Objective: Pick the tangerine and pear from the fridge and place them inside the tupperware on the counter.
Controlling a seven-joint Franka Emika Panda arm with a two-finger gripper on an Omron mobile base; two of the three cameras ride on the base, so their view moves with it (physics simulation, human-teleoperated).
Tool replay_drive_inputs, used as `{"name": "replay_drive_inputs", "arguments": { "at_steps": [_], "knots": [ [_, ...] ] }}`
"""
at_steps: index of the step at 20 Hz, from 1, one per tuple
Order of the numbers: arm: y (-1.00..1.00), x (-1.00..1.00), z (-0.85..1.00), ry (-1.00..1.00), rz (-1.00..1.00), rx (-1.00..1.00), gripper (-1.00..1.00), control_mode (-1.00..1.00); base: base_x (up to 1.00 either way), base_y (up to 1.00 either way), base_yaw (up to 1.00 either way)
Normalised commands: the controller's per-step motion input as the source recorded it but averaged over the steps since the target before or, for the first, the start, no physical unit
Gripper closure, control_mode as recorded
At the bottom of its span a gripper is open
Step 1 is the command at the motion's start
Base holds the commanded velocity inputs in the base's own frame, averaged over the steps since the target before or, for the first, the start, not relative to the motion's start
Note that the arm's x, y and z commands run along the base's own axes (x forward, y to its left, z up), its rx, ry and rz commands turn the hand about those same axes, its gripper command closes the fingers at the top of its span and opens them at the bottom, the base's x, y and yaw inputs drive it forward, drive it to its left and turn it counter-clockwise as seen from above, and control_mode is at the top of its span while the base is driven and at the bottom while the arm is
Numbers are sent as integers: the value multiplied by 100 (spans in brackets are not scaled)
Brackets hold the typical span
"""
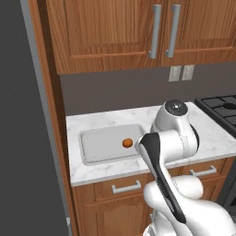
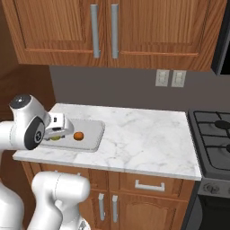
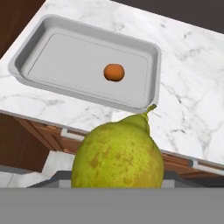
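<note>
Counter [image 2: 134, 134] bears tupperware [image 3: 151, 87] w/ tangerine [image 3: 114, 72] inside; gripper [image 2: 56, 134] pinching pear [image 3: 118, 155] above.

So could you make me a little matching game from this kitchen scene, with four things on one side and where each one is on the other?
Things:
1. tangerine
2. pear
3. tupperware
4. stove

Places:
A. held in the robot's hand
B. lying inside the grey tray
C. to the right of the counter
D. resting on the marbled counter, at its left end

Pairs: 1-B, 2-A, 3-D, 4-C
</note>
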Motion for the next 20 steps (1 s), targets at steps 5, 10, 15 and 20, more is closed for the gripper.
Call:
{"name": "replay_drive_inputs", "arguments": {
  "at_steps": [5, 10, 15, 20],
  "knots": [
    [13, 37, 0, 11, 3, 1, 100, -100, 0, 0, 0],
    [9, 39, -1, 12, 4, 2, 100, -100, 0, 0, 0],
    [19, 28, -23, 5, 5, 0, 100, -100, 0, 0, 0],
    [40, 21, -36, 0, 4, 0, 100, -100, 0, 0, 0]
  ]
}}
